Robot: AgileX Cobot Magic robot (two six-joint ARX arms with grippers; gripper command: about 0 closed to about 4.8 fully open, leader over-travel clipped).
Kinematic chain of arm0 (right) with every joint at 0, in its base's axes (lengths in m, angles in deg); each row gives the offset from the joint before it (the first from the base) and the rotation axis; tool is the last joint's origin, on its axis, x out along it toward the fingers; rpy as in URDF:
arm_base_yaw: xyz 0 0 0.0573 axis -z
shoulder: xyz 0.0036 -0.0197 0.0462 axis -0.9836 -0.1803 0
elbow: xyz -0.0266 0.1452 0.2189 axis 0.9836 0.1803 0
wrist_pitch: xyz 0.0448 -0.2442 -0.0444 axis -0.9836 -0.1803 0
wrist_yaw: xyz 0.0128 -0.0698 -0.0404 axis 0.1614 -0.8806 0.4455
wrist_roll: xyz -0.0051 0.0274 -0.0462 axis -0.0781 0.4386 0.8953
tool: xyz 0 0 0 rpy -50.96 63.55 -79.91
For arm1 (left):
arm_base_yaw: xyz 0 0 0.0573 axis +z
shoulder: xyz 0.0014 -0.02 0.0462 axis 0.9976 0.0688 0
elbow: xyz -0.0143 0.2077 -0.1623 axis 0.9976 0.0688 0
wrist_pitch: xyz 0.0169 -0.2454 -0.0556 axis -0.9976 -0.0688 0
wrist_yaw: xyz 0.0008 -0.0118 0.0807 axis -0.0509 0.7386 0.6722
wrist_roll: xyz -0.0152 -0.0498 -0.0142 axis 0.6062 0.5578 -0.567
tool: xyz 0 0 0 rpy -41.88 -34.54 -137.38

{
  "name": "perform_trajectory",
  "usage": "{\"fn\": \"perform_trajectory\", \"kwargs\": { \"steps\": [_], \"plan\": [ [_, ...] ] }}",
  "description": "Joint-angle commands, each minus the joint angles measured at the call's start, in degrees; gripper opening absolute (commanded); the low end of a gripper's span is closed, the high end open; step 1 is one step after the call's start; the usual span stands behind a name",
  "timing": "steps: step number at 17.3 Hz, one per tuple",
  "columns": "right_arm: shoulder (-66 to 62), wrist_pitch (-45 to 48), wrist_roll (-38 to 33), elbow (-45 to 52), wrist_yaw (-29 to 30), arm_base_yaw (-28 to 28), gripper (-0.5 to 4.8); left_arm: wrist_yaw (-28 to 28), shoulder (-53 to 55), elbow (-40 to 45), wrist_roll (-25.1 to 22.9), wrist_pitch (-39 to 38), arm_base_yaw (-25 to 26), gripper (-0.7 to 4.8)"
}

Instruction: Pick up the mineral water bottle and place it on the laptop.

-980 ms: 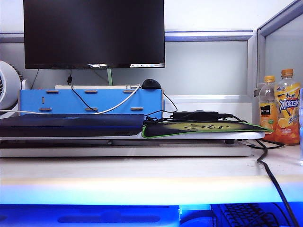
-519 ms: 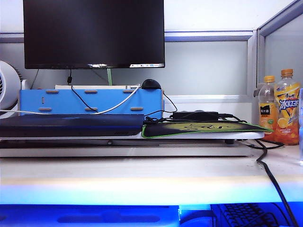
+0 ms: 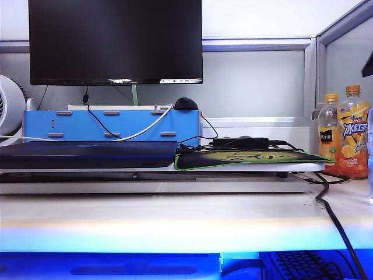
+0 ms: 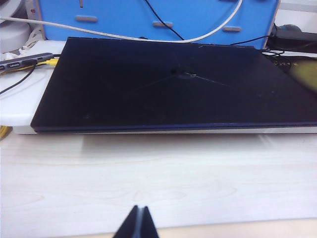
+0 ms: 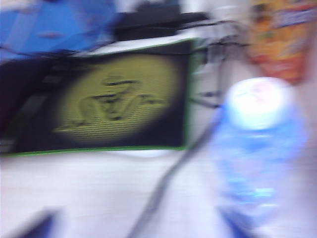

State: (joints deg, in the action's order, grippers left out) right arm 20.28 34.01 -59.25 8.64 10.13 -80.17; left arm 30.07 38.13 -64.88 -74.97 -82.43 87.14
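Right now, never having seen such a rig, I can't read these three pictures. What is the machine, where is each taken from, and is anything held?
It is a robot with two arms, each ending in a two-finger gripper. The wide picture comes from a fixed camera facing the table; the other two come from cameras on the wrists. The left wrist view shows the left gripper, shut and empty, hanging over the bare table in front of the closed laptop. The right wrist view is blurred. The right gripper seems open and holds nothing, with the clear water bottle standing close before it, beside the mouse pad. Behind stand a monitor and two orange juice bottles.
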Motion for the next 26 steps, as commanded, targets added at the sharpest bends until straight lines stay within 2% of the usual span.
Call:
{"fn": "perform_trajectory", "kwargs": {
  "steps": [1,4,15,21,23,26],
  "plan": [
    [-1.05,1.09,7.02,-0.35,-9.66,-0.07,4.79,-0.33,-0.13,0.02,-0.07,-0.33,0.02,-0.02],
    [-4.07,2.99,7.58,-0.31,-18.43,-0.07,4.79,-0.35,-0.13,0.02,-0.09,-0.31,0.02,-0.02],
    [-25.09,23.47,8.63,-0.50,-17.20,-0.09,4.79,-0.35,-0.13,0.02,-0.09,-0.33,0.02,-0.02],
    [-32.63,31.47,8.66,-0.63,-18.14,-0.04,4.79,-0.35,-0.13,0.02,-0.09,-0.33,0.02,-0.02],
    [-34.88,34.49,8.66,-0.68,-20.24,0.13,4.79,-0.35,-0.13,0.02,-0.09,-0.33,0.02,-0.02],
    [-36.46,35.26,8.66,-1.46,-20.50,0.20,4.79,-0.35,-0.13,0.02,-0.09,-0.33,0.02,-0.02]
  ]
}}
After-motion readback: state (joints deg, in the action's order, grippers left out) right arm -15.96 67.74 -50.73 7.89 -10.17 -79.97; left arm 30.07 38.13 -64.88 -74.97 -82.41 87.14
